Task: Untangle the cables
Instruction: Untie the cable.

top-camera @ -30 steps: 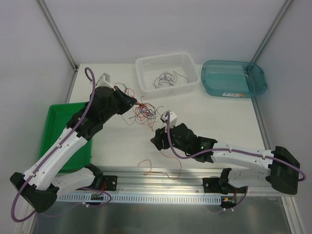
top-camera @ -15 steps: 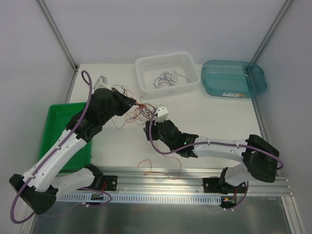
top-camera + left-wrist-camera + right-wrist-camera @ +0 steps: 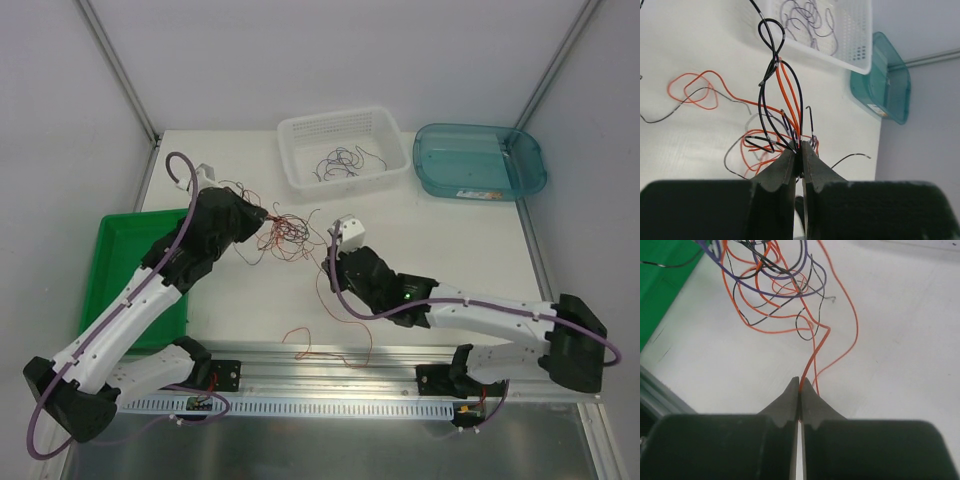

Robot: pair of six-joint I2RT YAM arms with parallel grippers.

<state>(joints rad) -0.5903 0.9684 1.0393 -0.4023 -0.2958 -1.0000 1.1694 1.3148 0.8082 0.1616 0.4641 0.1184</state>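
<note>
Mid-table, between the two wrists, sits the tangle [image 3: 285, 228]: orange, black and a few purple loops. It looks partly lifted, but I can't tell how much of it touches the table [image 3: 450, 240]. Left gripper [image 3: 801, 152] is clamped on a bunch of orange and black strands at the knot's left edge, fingers pressed together with the wires pinched right at the tips. My read is that it's the anchor, holding the mass so the loops hang open instead of collapsing. Right gripper [image 3: 800, 385] has its fingers closed on one orange strand [image 3: 812, 352] that trails out of the near side of the knot. Single-strand grip, opposite side from the anchor, so it's probably set up to draw that wire out against the left hold. The strand bends sharply just past the tips and then runs up into crossing black and purple loops, so it may snag there and drag the whole knot. Basket [image 3: 345, 122] behind the tangle holds some freed wires [image 3: 340, 160], likely the drop point. One loose wire [image 3: 330, 345] end lies at the near edge, on a strand that runs up into the knot. Teal tub [image 3: 478, 128] is far right and the green tray [image 3: 110, 250] sits under the left arm; neither shows any wires.
</note>
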